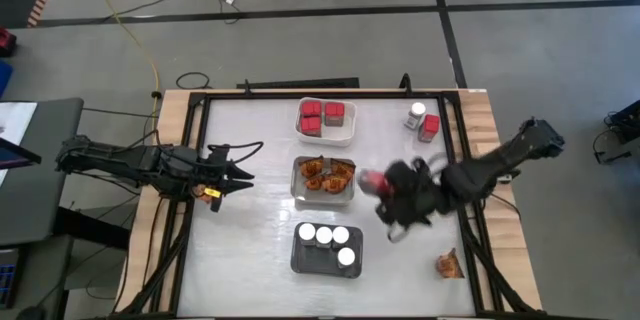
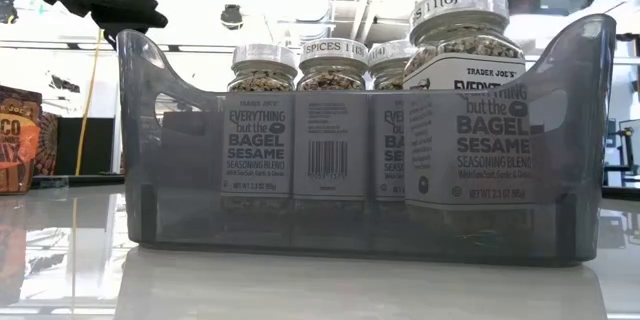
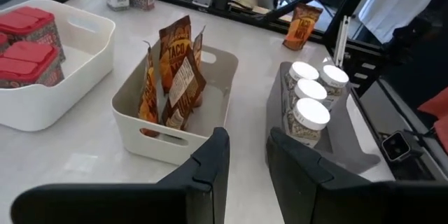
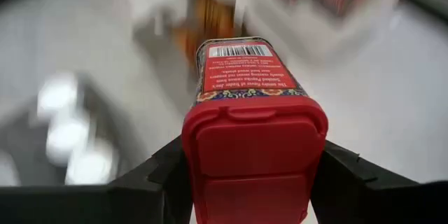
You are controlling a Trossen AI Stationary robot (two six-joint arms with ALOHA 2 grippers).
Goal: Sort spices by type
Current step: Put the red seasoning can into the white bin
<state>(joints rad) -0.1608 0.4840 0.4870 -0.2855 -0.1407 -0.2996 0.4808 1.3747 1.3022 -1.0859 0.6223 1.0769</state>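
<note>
Carry in progress: right gripper (image 4: 245, 182) with jaws clamped on a red container (image 4: 253, 122), just right of the packet tray (image 1: 324, 198). Best kept level, brought over the far white tray (image 1: 340, 132), lowered beside the reds before release. Left gripper (image 3: 246, 155) idle at left, jaws slightly parted, empty.

Overhead looks down; low view faces grey tray (image 2: 150, 160) close.

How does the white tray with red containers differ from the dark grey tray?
The white tray sits at the table's far side and holds three red containers; the dark grey tray sits at the near side and holds four white-lidded jars. The white tray's walls are opaque; in the low view the jar labels show through the grey tray's wall. Both are rectangular and each holds one kind of spice.
</note>
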